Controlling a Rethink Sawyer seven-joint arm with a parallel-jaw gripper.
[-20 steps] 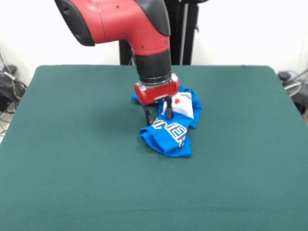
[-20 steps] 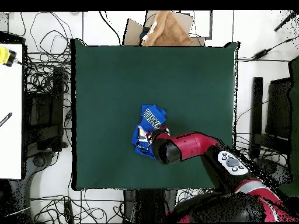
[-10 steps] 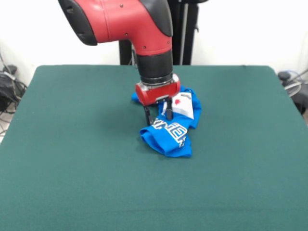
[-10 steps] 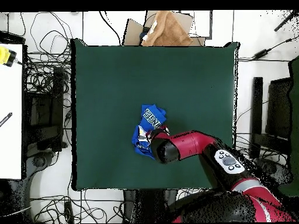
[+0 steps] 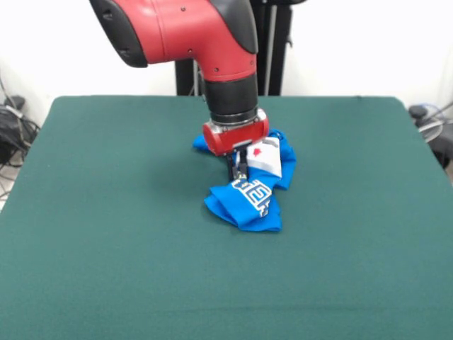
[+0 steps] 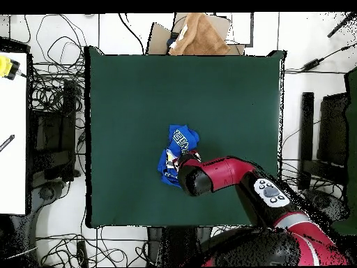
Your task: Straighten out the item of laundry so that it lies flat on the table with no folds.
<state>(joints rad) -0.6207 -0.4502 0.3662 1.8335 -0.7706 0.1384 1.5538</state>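
The gripper (image 5: 239, 166) has its fingers pinched together on a fold of the crumpled blue T-shirt (image 5: 249, 198) on the green table (image 5: 106, 234).

Behind the scene we see a plain white wall (image 5: 354, 42) with a black stand (image 5: 272, 49) rising at twelve o'clock. From above, we see a pale floor (image 6: 56, 209) strewn with tangled black cables (image 6: 49, 77). A white desk (image 6: 12, 132) sits at nine o'clock, and a brown cloth on cardboard (image 6: 199, 35) lies at twelve o'clock. Dark equipment (image 6: 328, 139) stands at three o'clock.
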